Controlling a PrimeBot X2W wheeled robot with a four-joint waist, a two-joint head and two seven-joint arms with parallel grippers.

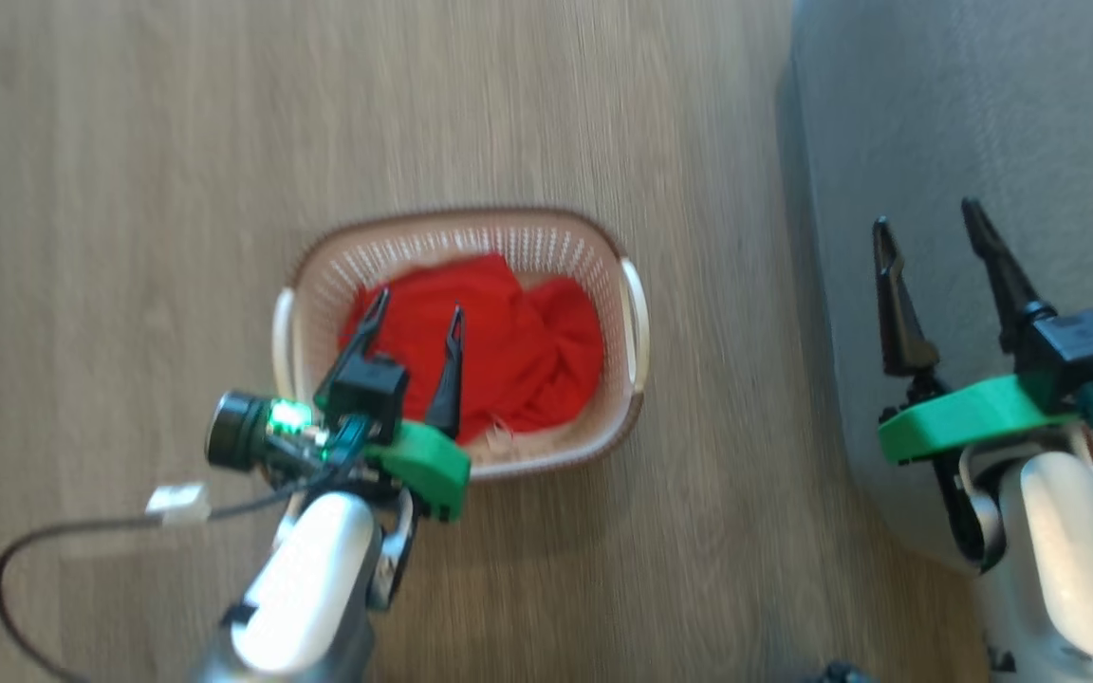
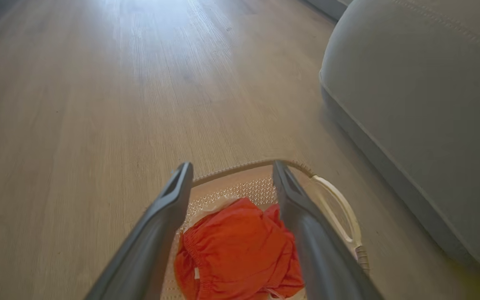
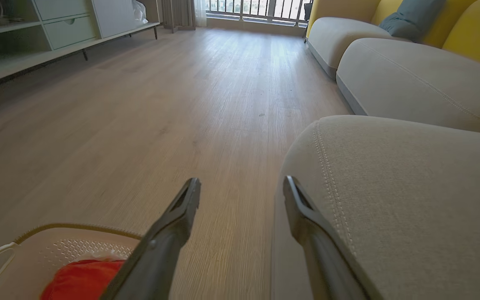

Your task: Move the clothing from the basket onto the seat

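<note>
Reach-in step, by the look of it: left gripper (image 1: 418,304), jaws spread and empty, above the clothing (image 1: 499,341) heaped in the basket (image 1: 471,216). Right gripper (image 1: 924,215), jaws spread too, over the seat (image 1: 983,114). Next, likely: lower, pinch fabric, lift.

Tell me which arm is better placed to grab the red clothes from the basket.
Left. The left fingers are open over the red clothes in the basket; the right fingers are off over the sofa seat.
</note>
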